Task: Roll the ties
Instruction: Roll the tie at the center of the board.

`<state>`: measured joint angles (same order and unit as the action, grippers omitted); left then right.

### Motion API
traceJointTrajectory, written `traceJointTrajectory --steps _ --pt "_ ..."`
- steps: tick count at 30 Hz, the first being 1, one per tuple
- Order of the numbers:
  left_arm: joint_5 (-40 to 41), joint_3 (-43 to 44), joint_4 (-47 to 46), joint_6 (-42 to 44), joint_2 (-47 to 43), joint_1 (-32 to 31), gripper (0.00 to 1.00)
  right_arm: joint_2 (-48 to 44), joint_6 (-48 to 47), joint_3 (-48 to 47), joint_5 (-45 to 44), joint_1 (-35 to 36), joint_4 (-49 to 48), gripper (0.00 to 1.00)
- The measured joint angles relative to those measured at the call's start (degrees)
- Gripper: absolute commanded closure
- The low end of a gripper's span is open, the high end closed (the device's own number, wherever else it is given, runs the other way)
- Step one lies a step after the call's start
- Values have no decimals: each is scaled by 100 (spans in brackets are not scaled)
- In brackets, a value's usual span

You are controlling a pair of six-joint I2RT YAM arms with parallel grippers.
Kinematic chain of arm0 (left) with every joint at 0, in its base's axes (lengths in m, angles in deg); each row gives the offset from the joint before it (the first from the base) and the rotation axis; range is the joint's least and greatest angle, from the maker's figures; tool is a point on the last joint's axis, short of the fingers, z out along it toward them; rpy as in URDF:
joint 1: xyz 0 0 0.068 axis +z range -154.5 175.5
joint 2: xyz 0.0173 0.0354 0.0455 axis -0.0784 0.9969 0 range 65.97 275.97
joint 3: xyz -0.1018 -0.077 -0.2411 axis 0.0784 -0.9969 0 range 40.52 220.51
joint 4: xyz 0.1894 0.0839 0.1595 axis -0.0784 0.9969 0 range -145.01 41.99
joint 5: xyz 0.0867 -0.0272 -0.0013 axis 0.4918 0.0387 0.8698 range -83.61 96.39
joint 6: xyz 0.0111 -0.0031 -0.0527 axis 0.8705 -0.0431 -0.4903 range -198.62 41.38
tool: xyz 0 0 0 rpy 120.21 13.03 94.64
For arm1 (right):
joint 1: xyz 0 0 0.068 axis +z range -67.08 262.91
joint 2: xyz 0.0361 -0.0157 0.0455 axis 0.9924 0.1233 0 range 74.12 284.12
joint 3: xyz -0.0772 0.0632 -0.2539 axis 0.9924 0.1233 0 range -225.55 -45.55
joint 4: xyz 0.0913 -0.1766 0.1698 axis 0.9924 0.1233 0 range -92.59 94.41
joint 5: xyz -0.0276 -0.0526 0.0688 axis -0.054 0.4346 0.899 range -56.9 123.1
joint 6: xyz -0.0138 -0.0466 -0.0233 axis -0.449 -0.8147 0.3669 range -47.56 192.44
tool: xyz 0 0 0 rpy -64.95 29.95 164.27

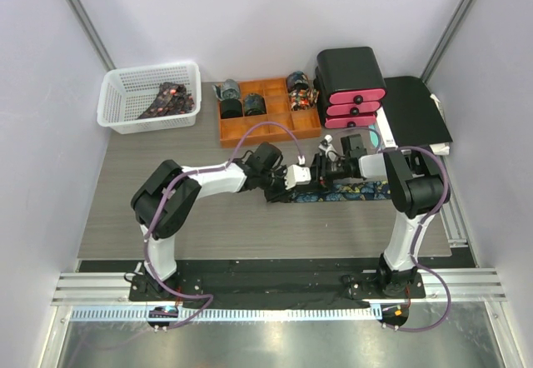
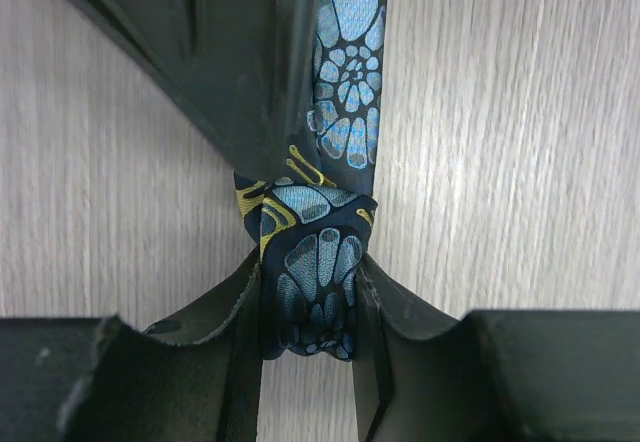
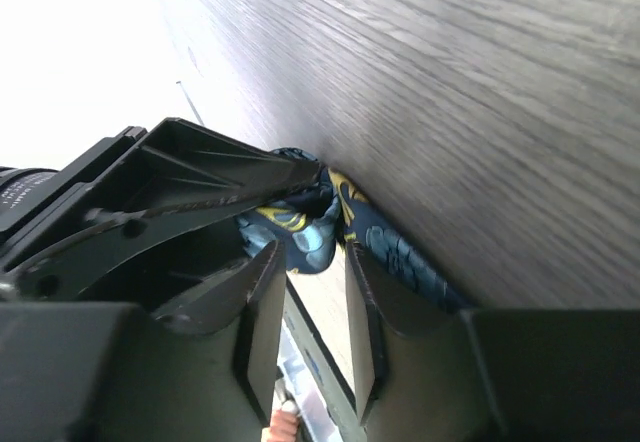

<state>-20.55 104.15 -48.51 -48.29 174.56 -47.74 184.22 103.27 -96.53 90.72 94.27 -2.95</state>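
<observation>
The left tool (image 2: 308,307) pinched the rolled end of the tie (image 2: 347,82) on the counter (image 2: 500,162); the right tool (image 3: 313,282) stood partly open, gripping nothing.

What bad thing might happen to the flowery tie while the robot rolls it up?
1. The right gripper stands open, so only the left gripper pinches the small started roll of the tie; it might slip and uncoil.
2. Both grippers crowd the same spot, so they might bump.
3. The long rest of the tie lies flat on the table; it may wind on crooked.
</observation>
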Motion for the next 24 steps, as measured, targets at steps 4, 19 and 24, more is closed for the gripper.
traceJointTrajectory --steps 4,19,24 --pt "160 422 640 44 160 -33 69 -66 96 39 -35 44 -122 55" --pt "310 826 1172 15 343 -57 60 289 979 181 44 474 -1224 97" --pt "304 833 1180 -15 343 -42 42 323 664 122 72 402 -951 99"
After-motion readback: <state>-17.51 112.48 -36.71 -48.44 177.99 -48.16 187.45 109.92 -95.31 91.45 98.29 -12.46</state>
